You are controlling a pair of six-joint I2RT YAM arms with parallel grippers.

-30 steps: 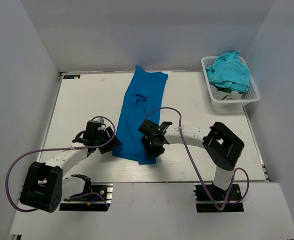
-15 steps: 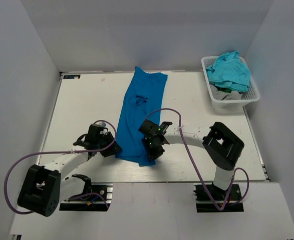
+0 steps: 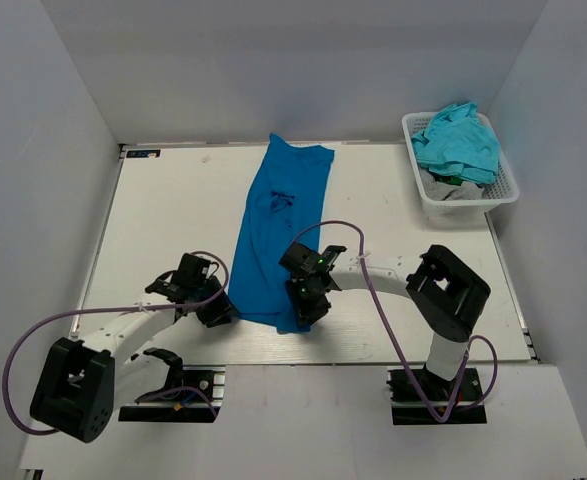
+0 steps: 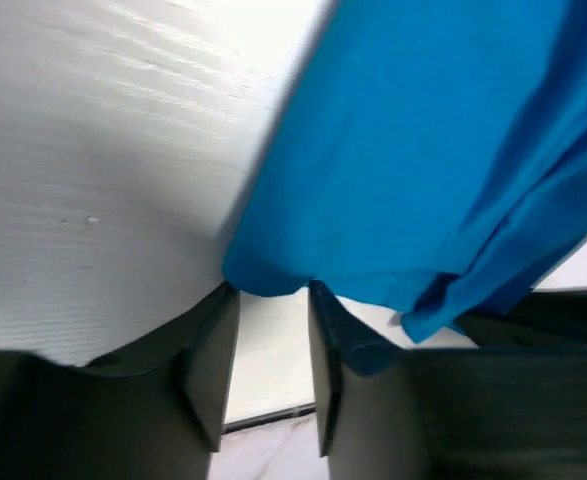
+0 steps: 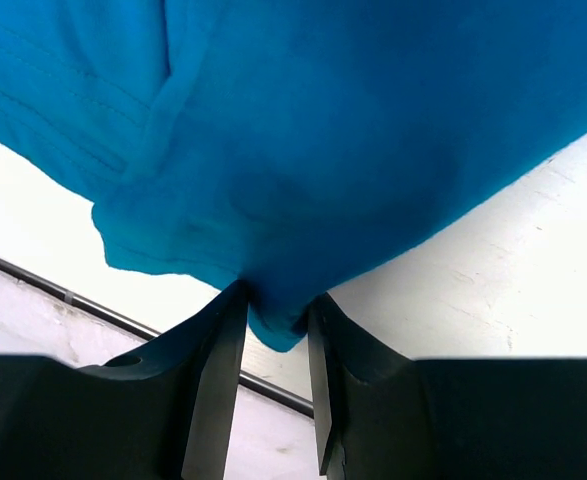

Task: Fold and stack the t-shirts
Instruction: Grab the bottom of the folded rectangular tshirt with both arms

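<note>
The royal blue t-shirt (image 3: 278, 215) lies as a long narrow strip down the middle of the tabletop (image 3: 173, 210), running from the 12 o'clock edge toward 6 o'clock. The lighter teal t-shirts (image 3: 460, 140) sit heaped in the white basket (image 3: 470, 203) at 2 o'clock.

The left hand (image 3: 223, 311) is at the strip's 7 o'clock corner and the right hand (image 3: 304, 314) at its 5 o'clock corner. In the right wrist view blue cloth is bunched between the fingertips, but the left fingers are still open at the near hem.

The step in hand looks like the crosswise fold of the blue shirt. The next move likely calls for gripping and raising both corners together and carrying them evenly toward 12 o'clock, so the hem lands square on the far end.
</note>
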